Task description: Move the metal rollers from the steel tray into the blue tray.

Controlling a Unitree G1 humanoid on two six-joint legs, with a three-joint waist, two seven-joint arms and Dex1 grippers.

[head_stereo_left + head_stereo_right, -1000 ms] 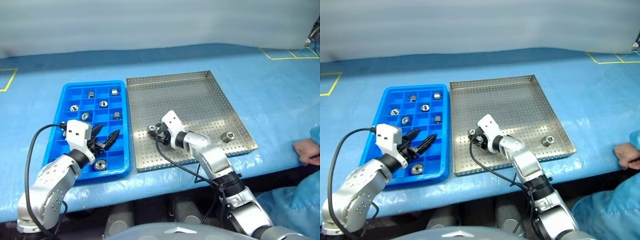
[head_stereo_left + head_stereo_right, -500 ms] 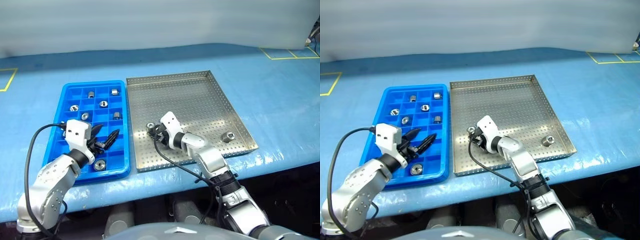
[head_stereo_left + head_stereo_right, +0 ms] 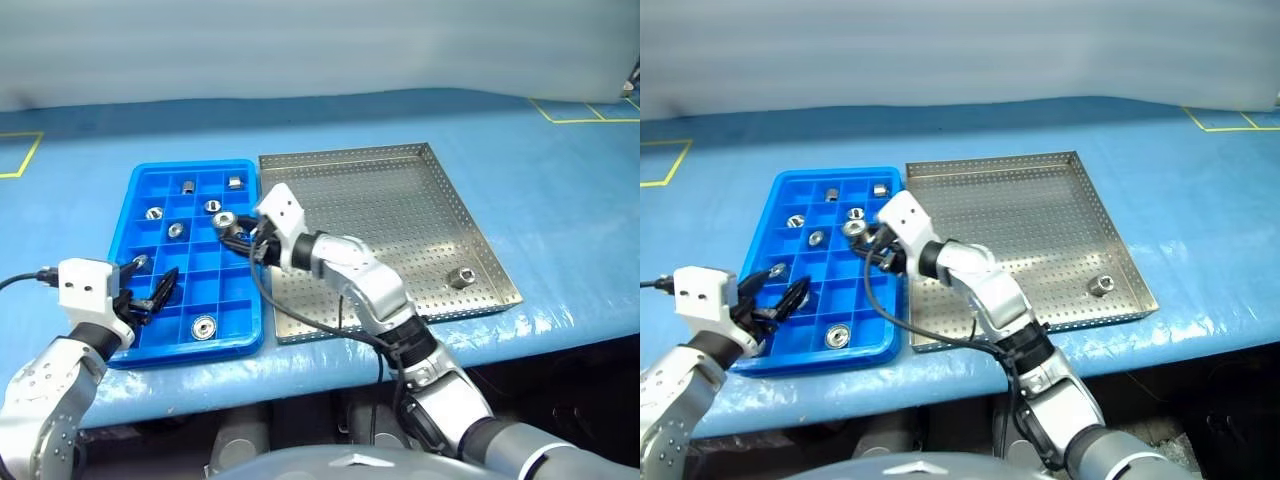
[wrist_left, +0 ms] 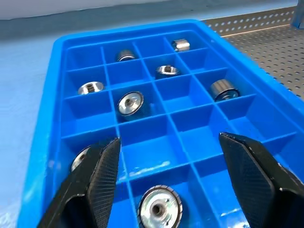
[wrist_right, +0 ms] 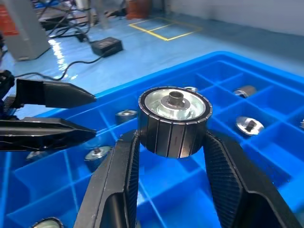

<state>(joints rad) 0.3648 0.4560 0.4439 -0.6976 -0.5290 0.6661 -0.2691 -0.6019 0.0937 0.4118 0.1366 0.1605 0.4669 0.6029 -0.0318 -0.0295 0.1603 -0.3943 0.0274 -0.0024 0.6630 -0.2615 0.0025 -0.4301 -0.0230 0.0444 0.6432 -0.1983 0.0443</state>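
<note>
The right claw (image 3: 232, 236) is clamped on one metal roller (image 5: 174, 119), holding it above the blue tray (image 3: 140, 195), over the tray's middle rows near the edge that meets the steel tray (image 3: 420, 200). In the right wrist view the held roller sits between the two black fingers (image 5: 118, 175) with its axis roughly upright: the flanged face and centre hole look up, and its ribbed side wall bears against the finger pads.

The left claw (image 3: 148, 290) stands open and empty, low over the near left part of the blue tray, its fingers (image 4: 95, 175) spread across a compartment.

Eight more rollers lie in separate compartments of the blue tray. Most rest hole-up, like the one nearest the front rim (image 3: 204, 326); the two in the far row (image 4: 180, 45) lie tipped on their sides.

One lone roller (image 3: 460, 277) rests on the perforated floor of the steel tray, near its right front corner, hole up.

Both trays sit side by side, touching, on the blue-covered bench (image 3: 560, 200).
</note>
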